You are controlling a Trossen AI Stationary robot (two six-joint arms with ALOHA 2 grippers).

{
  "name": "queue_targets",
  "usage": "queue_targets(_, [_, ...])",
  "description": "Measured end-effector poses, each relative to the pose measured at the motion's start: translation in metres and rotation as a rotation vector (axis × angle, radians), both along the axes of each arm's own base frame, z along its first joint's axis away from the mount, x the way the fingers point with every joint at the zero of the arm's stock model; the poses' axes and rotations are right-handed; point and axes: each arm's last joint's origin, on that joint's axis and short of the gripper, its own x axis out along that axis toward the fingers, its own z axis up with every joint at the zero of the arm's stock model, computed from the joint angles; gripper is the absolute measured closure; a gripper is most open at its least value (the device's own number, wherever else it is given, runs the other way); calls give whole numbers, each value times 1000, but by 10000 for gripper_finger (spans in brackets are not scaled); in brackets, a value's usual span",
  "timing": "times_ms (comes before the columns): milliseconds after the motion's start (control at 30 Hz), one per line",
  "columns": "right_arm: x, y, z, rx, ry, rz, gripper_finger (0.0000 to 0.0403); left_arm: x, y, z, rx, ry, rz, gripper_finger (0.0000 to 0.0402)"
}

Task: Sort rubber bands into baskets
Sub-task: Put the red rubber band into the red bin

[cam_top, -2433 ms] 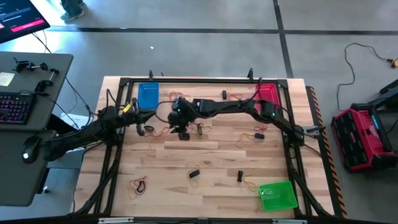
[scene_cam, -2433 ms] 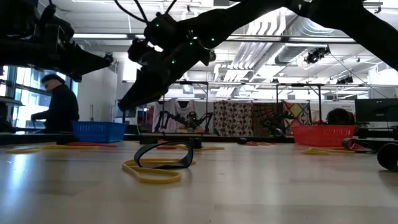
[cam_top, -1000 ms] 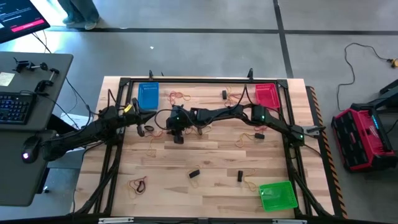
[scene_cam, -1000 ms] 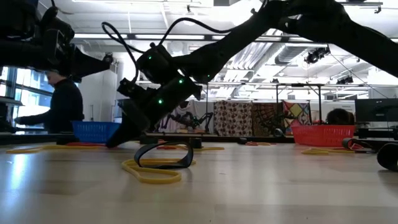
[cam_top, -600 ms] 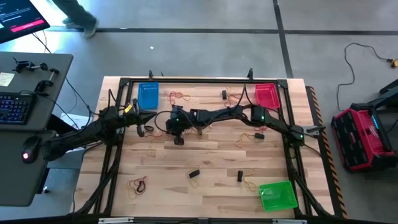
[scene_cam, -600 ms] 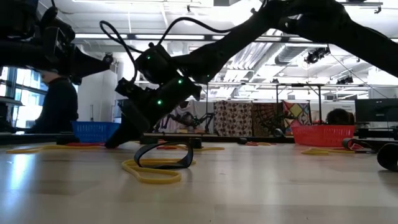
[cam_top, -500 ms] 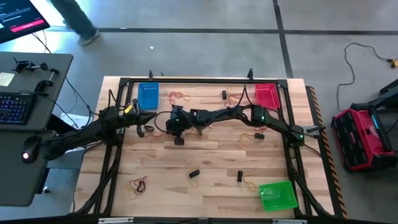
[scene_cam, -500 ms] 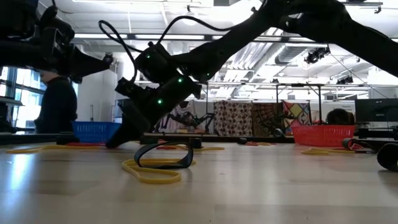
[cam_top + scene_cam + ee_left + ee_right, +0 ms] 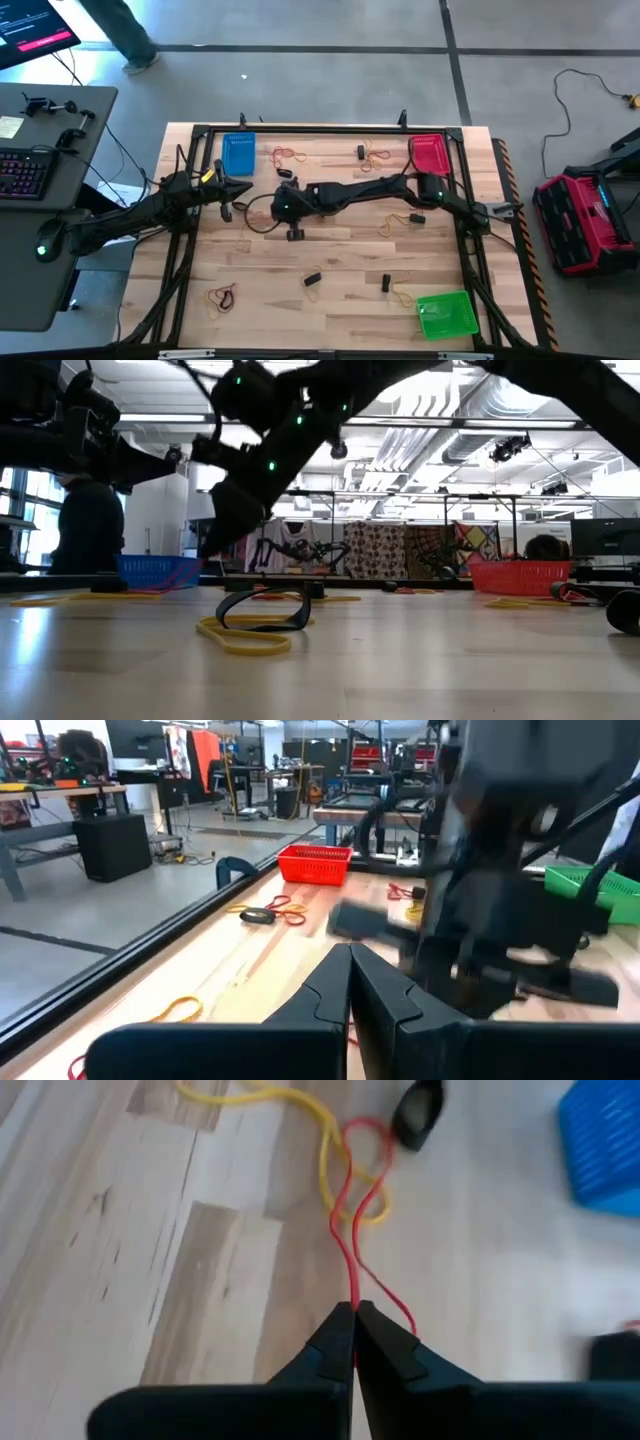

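The right gripper (image 9: 354, 1312) sits over the middle-left of the wooden surface (image 9: 340, 290), its jaws clamped on a red rubber band (image 9: 358, 1210) that stretches away from the tips, its far loop lying over a yellow rubber band (image 9: 300, 1120) just beside a small black object (image 9: 418, 1108). In the high view this gripper (image 9: 295, 232) reaches across from the right edge, the arm spanning most of the width and crowding the middle strip. The left gripper (image 9: 350, 970) has its jaws pressed together, holding nothing visible, and waits near the left edge (image 9: 226, 208), just short of the right arm's wrist, so little free room lies between the two.

The blue basket (image 9: 238, 155) stands at the far left, the red basket (image 9: 430, 154) at the far right against the frame rail, and the green basket (image 9: 446, 314) at the near right corner. The near half of the surface stays largely open, with scattered loops: a red-and-yellow pair (image 9: 222, 296) near the left front and a yellow band (image 9: 402, 294) beside the green basket. Small black pieces (image 9: 312, 279) lie mid-front; whether they are bands cannot be told.

In the low view a black band over a yellow one (image 9: 250, 630) fills the foreground, and the right arm is cut off by the top edge. A person (image 9: 88, 525) stands behind the blue basket. The left wrist view shows the right arm only as a dark blur.
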Motion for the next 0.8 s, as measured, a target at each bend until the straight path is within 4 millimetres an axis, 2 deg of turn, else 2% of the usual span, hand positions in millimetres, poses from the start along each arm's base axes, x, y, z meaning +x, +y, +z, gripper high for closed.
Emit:
queue_targets(233, [-14,-3,51,-99,-52,-65,403,0,0,0,19,5,-2,401])
queue_targets(333, [-21,-6,67,-127,-63,-96,403,0,0,0,13,3,-2,402])
queue_targets(500, [-28,-11,78,-117,-58,-153,403,0,0,0,13,1,-2,401])
queue_targets(600, [-33,-18,77,-141,-7,-181,403,0,0,0,-1,-2,0,401])
queue_targets(800, [-47,-41,87,-190,58,-274,403,0,0,0,-19,-10,2,401])
